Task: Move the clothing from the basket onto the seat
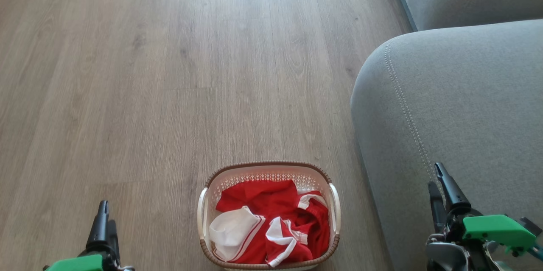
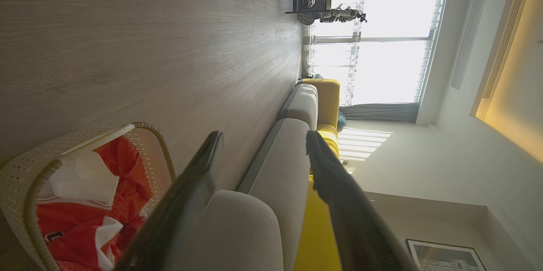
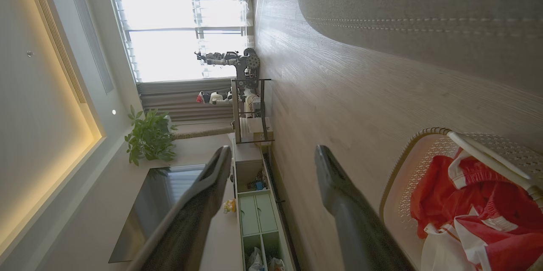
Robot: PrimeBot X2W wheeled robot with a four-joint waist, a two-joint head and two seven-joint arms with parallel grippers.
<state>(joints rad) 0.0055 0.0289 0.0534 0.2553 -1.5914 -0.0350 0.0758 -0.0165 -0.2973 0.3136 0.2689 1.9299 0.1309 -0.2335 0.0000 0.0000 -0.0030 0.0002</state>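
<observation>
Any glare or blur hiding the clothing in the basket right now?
Head view: even light, clothing in the basket sharp. Left wrist view: window blown out, near fingers soft, clothing legible. Right wrist view: same window glare, clothing clear.

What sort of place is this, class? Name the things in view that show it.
Probably a home living room: a grey sofa seat, a laundry basket of red clothing, and a potted plant by a big curtained window.

Red clothing (image 1: 275, 216) in basket (image 1: 267, 166) beside seat (image 1: 462, 105)
</observation>
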